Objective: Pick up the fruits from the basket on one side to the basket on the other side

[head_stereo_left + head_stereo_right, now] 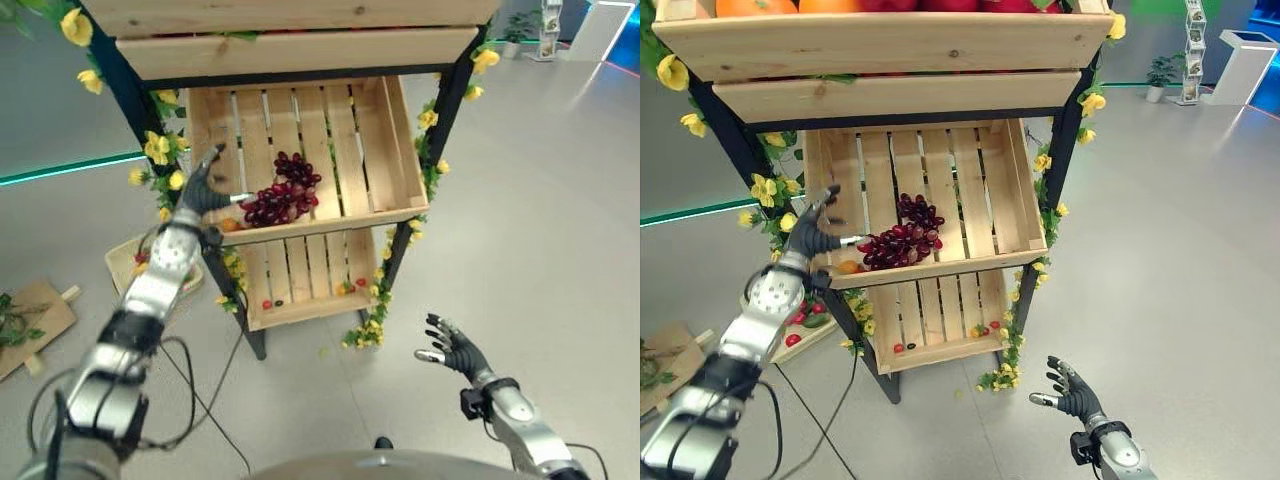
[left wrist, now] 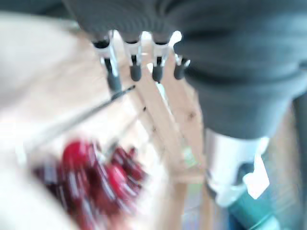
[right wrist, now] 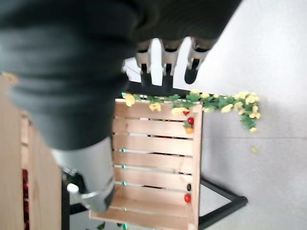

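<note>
Left eye view has the left hand [image 1: 203,188] up at the front left corner of the middle crate [image 1: 385,150], fingers loosely spread, holding nothing. Bunch of dark red grapes [image 1: 283,200] lies just beside it against the front slat. Right hand [image 1: 452,349] hangs low over the floor, fingers relaxed and apart.

Slatted crate [image 1: 370,150]: raw matt wood; grapes [image 1: 283,200] glossy; floor [image 1: 540,200] smooth, w/ sheen.

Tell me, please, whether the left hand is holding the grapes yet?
No: the left hand is open beside the grapes, fingers straight.
</note>
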